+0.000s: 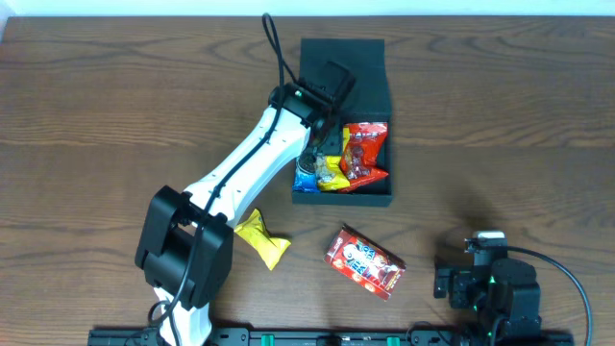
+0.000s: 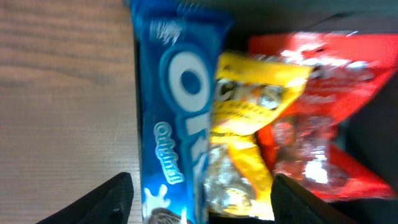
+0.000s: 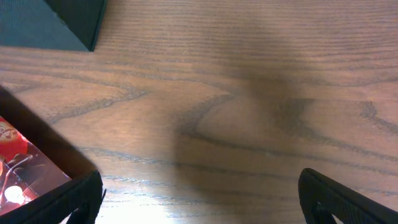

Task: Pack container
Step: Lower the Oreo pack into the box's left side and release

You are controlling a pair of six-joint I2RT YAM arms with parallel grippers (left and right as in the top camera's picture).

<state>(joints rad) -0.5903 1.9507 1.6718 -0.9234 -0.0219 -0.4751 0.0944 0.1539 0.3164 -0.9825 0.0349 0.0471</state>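
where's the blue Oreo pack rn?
Overhead view: the blue Oreo packet sits inside the dark square container, in its near-left corner, beside a yellow packet, below the left fingers.

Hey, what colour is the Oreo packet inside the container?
The Oreo packet is blue with white lettering, clearest in the left wrist view.

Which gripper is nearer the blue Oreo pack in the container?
Left. The left gripper hangs directly over the Oreo pack in the container; the right gripper is far off, over the table.
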